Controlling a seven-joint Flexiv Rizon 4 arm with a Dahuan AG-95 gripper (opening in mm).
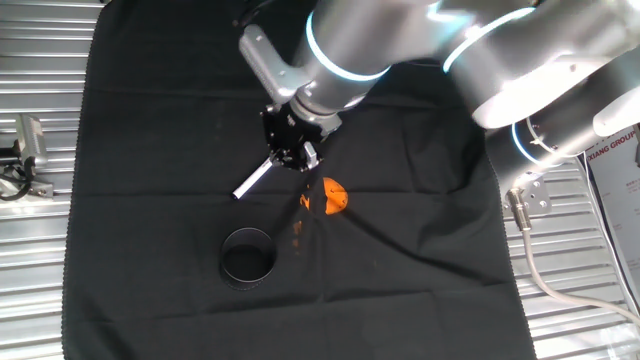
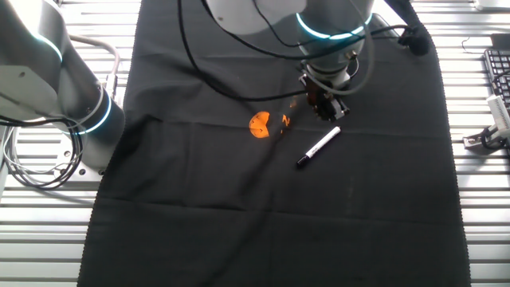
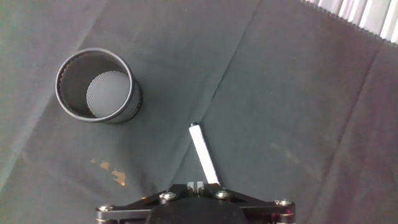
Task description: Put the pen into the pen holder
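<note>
The pen (image 1: 255,179) is a thin white stick that lies on the black cloth down-left of my gripper (image 1: 297,158). In the hand view the pen (image 3: 203,154) runs from its dark tip up to the fingers and widens toward them. My gripper (image 3: 196,185) is shut, its jaws almost touching, and it is empty. The pen holder (image 1: 247,257), a black round mesh cup, stands upright on the black cloth below and left of the gripper, apart from it. In the hand view the holder (image 3: 126,99) is at the upper left. In the other fixed view the pen (image 2: 319,147) lies on the cloth below my gripper (image 2: 328,118); I cannot make out the holder there.
A small orange object (image 1: 333,196) lies on the black cloth (image 1: 150,150) just right of the gripper; it also shows in the other fixed view (image 2: 260,125). Orange specks (image 3: 115,176) mark the cloth. Ribbed metal table (image 1: 40,280) surrounds the cloth. A keyboard corner (image 2: 498,72) sits at the right.
</note>
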